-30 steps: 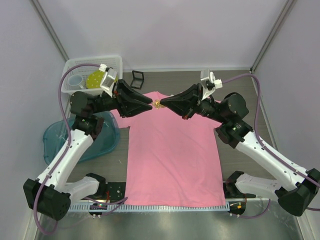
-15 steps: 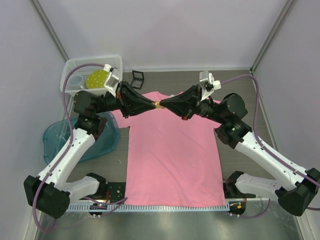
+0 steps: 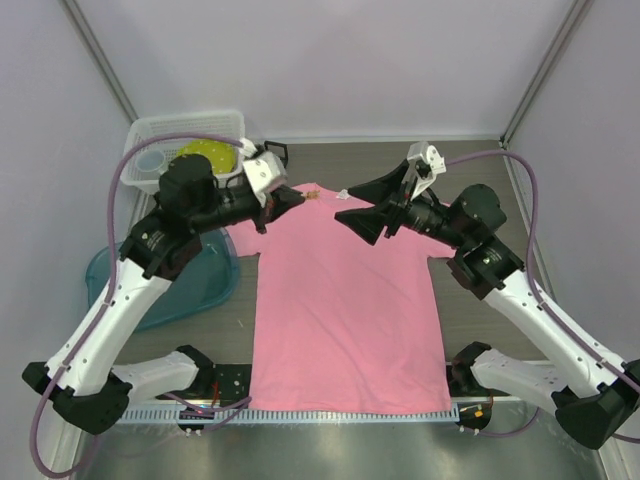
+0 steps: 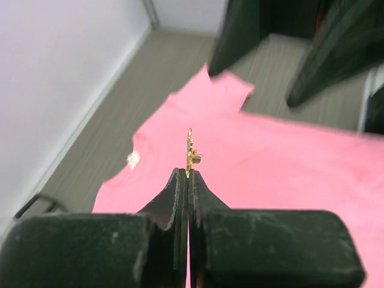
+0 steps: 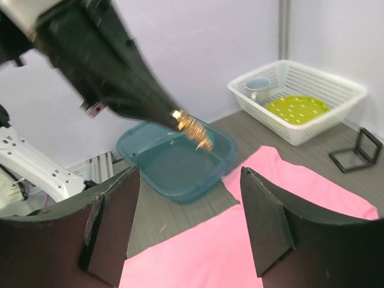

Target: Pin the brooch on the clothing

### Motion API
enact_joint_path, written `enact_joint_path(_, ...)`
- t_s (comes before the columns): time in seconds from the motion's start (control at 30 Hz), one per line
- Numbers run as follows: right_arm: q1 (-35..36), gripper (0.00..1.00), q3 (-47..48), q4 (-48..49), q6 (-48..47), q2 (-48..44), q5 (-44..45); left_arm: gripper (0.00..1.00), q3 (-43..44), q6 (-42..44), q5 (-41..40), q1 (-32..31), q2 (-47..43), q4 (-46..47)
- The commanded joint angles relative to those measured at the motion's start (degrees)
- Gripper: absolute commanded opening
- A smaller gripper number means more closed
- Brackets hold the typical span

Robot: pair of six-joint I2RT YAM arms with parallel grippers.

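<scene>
**Brooch gripped in the air, pinning not yet begun**

The left gripper (image 4: pixel 187 175) is clamped tight on the lower edge of the brooch (image 4: pixel 191 150), which stands edge-up just past its tips. In the top view the brooch hangs over the collar end of the pink shirt (image 3: pixel 345 300), at the shirt's 12 o'clock, and appears to be clear of the cloth. The right gripper (image 3: pixel 342 204) faces it from 3 o'clock with its fingers spread wide and holding nothing.

The step in hand looks like lining up the brooch before fastening; nothing is attached so far. The next move probably calls for the right gripper to close on the brooch at the left one's tips, in the air. Whether the clasp is open cannot be told. A white basket (image 3: pixel 232 118) sits at 10 o'clock.
</scene>
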Motion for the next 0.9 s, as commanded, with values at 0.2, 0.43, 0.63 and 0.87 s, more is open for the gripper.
enact_joint_path(0.2,-2.74,0.77,2.76,-12.16,-6.03,0.27,-5.22,0.0,5.01,20.32,-16.21,-7.47,3.68,-28.5)
enact_joint_path(0.43,-2.57,0.76,4.42,-16.99,-11.38,3.78,-13.04,0.0,11.34,12.33,4.79,-5.46,10.88,-37.2)
enact_joint_path(0.63,-1.16,0.7,4.96,-21.04,-16.93,4.58,-15.86,0.0,11.25,7.4,14.56,-3.16,12.39,-35.45)
enact_joint_path(0.87,0.42,0.53,4.87,-20.6,-16.93,5.89,-18.06,0.0,10.11,4.49,19.22,-2.64,13.0,-34.13)
